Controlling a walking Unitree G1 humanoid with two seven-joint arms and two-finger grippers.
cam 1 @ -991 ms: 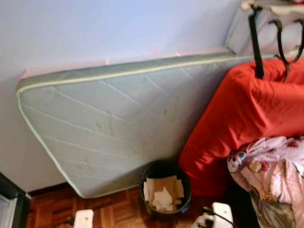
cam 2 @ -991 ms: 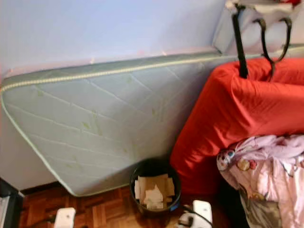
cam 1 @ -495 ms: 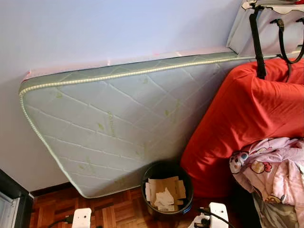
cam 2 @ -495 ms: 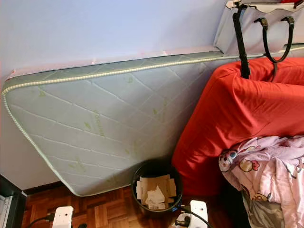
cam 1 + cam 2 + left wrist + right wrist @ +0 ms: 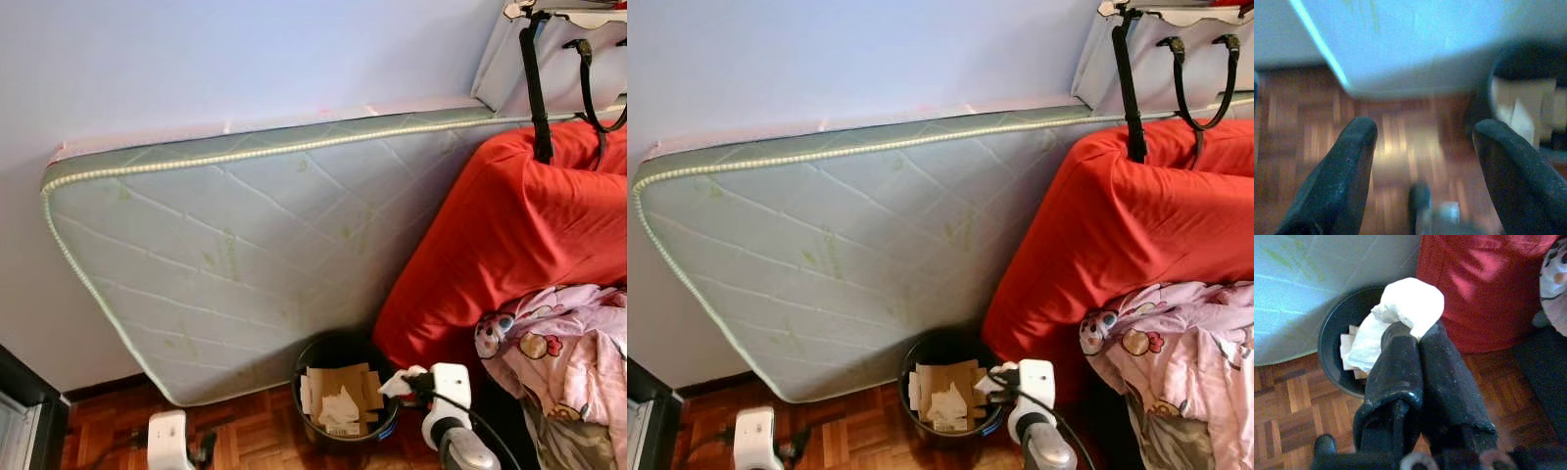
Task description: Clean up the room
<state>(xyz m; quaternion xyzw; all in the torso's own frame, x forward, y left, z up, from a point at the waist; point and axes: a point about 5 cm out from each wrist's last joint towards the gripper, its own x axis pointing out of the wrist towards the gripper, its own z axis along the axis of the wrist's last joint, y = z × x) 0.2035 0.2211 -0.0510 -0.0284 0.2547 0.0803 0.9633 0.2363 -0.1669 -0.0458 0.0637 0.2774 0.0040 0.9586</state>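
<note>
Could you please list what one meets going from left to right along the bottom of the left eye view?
Left gripper → black bin → white tissue held in the right gripper → pink blanket.

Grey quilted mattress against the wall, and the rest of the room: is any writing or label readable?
Grey quilted mattress: pale green marks, too blurred to read.
Pink cartoon-print blanket: pictures, no legible words.
Cardboard scraps in the round black bin: no readable text.
</note>
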